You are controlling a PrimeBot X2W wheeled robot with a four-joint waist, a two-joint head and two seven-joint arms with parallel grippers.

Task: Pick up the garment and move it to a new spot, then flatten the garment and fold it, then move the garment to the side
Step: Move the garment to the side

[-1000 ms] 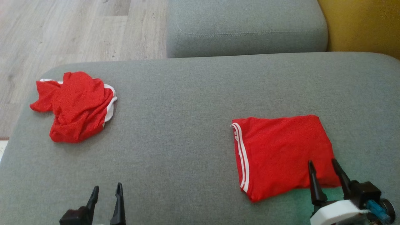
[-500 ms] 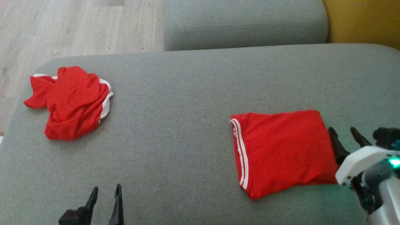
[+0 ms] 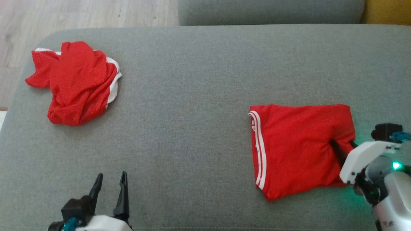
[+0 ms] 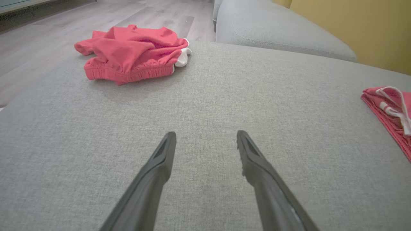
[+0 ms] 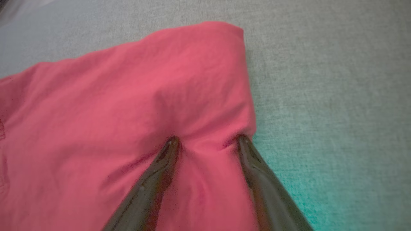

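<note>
- Right tool (image 3: 342,144) is planted on the edge of the folded garment (image 3: 298,144) that faces it. Jaws are spread and not closed on anything.
- In the wrist view, one tip of the right tool (image 5: 208,139) dents the cloth and the other sits right at the cloth's border. A small ridge of fabric is bunched between them.
- From this tool the folded garment (image 5: 128,96) runs ahead and off to the left; to the tool's right there's just cushion.
- The garment's long axis looks roughly across my fingers. The white-striped hem is at the end farthest from the tips.
- Left tool (image 3: 111,175) hangs just over the cushion, jaws wide, holding nothing. It's well apart from the folded piece, which is off to its right.
- So the right arm is the nearer one, and this one's its job.
- My read: folding is done and the shift to the side is what's left. Closing on that ridge should catch the top layers; how many layers, I can't tell.
- Risk: dragging by one edge could pull the fold open.
- The crumpled garment (image 3: 77,83) is far ahead-left of the left tool (image 4: 206,134), out of the way.
- Surface is a grey sofa cushion (image 3: 192,128): soft weave, so it gives under the tips.
- Beyond it there's a second cushion (image 3: 269,11), wood floor (image 3: 80,12) and a yellow wall (image 4: 353,22).
</note>
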